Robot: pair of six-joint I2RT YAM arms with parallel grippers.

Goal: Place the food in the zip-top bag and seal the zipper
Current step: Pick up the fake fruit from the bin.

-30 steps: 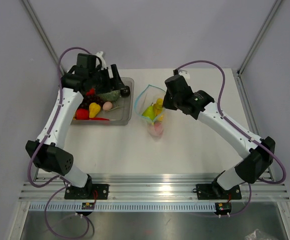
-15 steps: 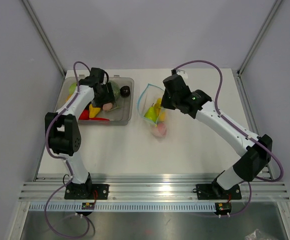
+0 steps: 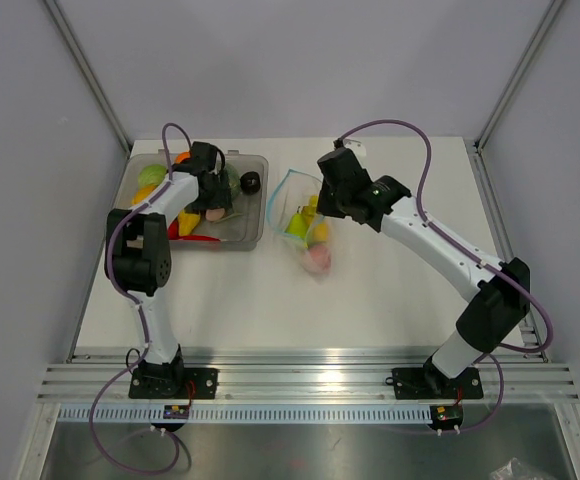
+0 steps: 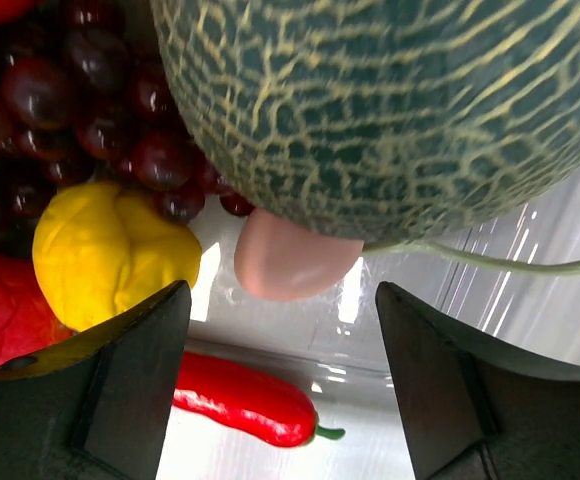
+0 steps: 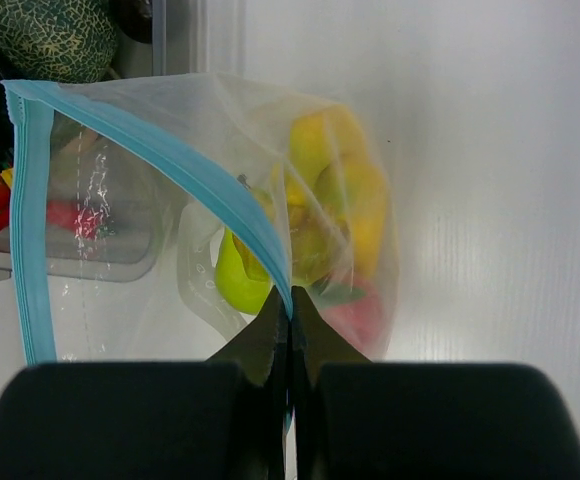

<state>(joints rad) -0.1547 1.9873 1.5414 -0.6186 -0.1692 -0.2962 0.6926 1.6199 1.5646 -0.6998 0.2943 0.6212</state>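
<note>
My right gripper [image 5: 290, 300] is shut on the blue-teal zipper [image 5: 170, 160] and holds the zip-top bag [image 3: 302, 228] up with its mouth open to the left. In the bag lie a yellow banana bunch [image 5: 355, 195], a light green fruit [image 5: 232, 280] and a pink-red piece [image 5: 365, 318]. My left gripper [image 4: 282, 370] hangs open, low inside the clear tray [image 3: 256, 236], holding nothing. Just ahead of its fingers [image 4: 120, 380] are a pink peach [image 4: 290, 262], a netted green melon [image 4: 390, 100], a yellow fruit [image 4: 105, 250], dark grapes [image 4: 70, 110] and a red chili [image 4: 240, 400].
The tray stands at the back left, close to the left wall, with more toy food in it, including a dark round piece [image 3: 252, 182] and a green one [image 3: 151, 175]. The bag rests on the white table [image 3: 390, 290], right of the tray.
My left arm has folded back and its gripper has dropped lower into the tray, toward the peach. My right gripper has shifted slightly left with the bag's mouth.
</note>
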